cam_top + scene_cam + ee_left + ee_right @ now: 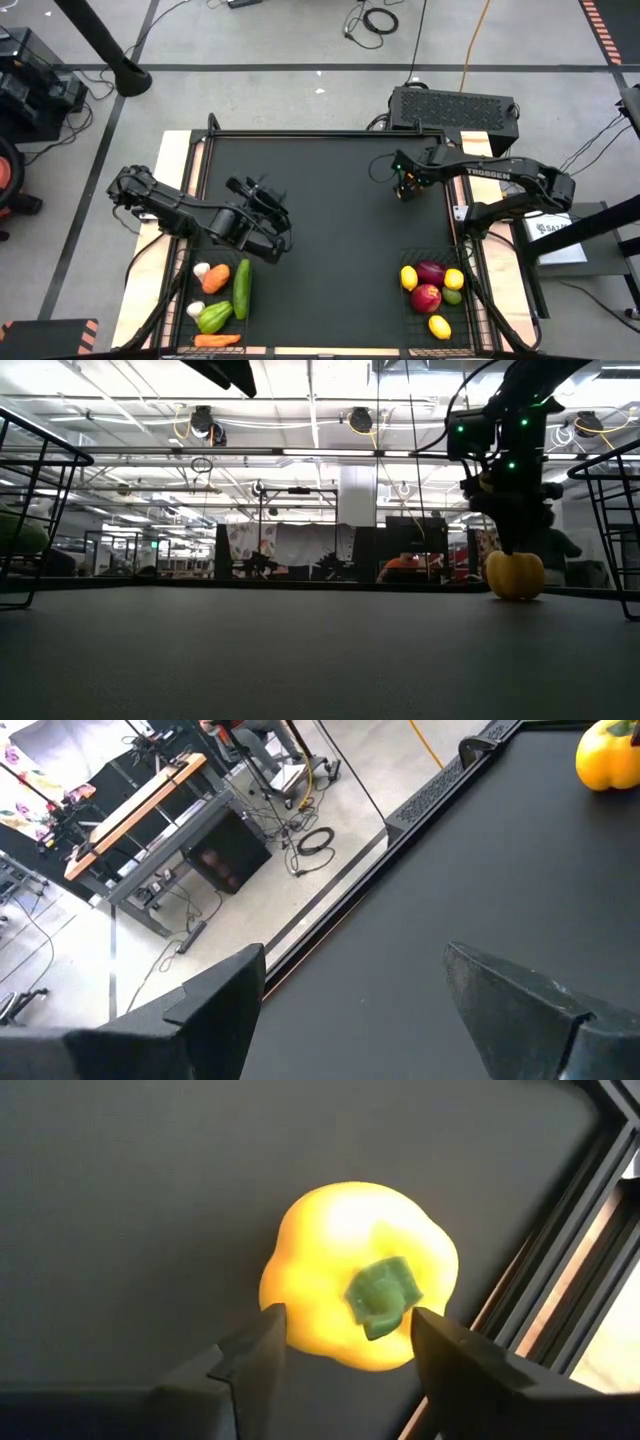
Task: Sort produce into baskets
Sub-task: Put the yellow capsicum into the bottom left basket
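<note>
Pepper (pixel 345 1285), yellow, is the one piece not yet sorted: it stands upright on the table (pixel 320 230), stem up, near the far right corner and well apart from both baskets. You have the right gripper (pixel 345 1342) straight above it, fingers (pixel 250 1355) set either side of the body and just beside its skin. They are spread but narrow; whether they have bitten yet I cannot tell. In my judgement the top-down approach is sound, because the waist below the stem is the widest even hold on a rounded toy. The low view shows the pepper resting on the table under that arm, not lifted.

Relative to the pepper, the right basket (pixel 478 300) sits at the near right corner, holding lemons (pixel 409 277) and red fruit (pixel 426 297). The left basket (pixel 182 290) sits at the near left corner, holding a cucumber (pixel 242 288), carrots (pixel 217 277), garlic (pixel 201 270) and a green pepper (pixel 214 317). Vegetables are grouped there, so I judge the pepper belongs in the left basket, across the table.

The left gripper (pixel 268 225) waits spread and empty beside the left basket, clear of the pepper. Risk noted: the smooth skin may slip if the pinch lands off-centre.
</note>
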You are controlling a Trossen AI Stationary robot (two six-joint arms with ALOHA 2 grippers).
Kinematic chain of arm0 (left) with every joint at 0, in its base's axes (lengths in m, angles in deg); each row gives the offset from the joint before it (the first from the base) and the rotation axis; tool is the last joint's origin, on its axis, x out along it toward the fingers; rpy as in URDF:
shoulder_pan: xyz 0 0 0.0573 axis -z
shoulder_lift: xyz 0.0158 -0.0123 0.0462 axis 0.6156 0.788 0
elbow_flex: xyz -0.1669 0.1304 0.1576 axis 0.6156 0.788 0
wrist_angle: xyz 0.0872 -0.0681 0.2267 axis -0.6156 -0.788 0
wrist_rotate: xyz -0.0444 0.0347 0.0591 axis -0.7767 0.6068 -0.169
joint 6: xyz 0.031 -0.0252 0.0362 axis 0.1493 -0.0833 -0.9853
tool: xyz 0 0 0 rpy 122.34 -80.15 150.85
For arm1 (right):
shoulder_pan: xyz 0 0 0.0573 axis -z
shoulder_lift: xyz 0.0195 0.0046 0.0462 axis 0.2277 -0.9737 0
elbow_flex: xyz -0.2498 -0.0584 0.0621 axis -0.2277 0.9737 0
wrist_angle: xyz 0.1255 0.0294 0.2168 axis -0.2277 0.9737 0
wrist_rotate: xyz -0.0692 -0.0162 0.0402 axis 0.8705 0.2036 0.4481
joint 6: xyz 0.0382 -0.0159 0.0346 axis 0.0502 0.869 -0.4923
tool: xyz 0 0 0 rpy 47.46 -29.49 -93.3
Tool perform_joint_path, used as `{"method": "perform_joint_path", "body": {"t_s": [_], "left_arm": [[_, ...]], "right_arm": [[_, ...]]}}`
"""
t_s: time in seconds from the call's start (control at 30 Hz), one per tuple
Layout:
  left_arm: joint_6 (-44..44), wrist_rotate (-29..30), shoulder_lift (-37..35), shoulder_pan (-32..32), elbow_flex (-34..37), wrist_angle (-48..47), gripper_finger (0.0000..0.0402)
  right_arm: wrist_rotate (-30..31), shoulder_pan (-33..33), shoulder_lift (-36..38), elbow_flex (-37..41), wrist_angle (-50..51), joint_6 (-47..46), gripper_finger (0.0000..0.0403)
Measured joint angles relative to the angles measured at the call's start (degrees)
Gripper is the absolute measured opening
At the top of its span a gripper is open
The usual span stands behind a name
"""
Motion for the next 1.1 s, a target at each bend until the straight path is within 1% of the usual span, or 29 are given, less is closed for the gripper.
{"method": "perform_joint_path", "body": {"t_s": [0.27,0.6,0.87,1.1], "left_arm": [[0.0,0.0,0.0,0.0,0.0,0.5,0.0312],[0.0,0.0,0.0,0.0,0.0,0.9,0.0312],[0.0,0.0,0.0,0.0,0.0,0.9,0.0312],[0.0,0.0,0.0,0.0,0.0,0.9,0.0312]], "right_arm": [[0.0,1.5,0.0,0.0,-1.0,0.1,0.0176],[-0.1,1.5,0.0,0.0,-1.0,0.0,0.0133],[-0.1,1.5,0.0,0.0,-1.6,-0.2,0.0116],[-0.1,1.5,0.0,0.0,-1.8,-1.2,0.0109]]}}
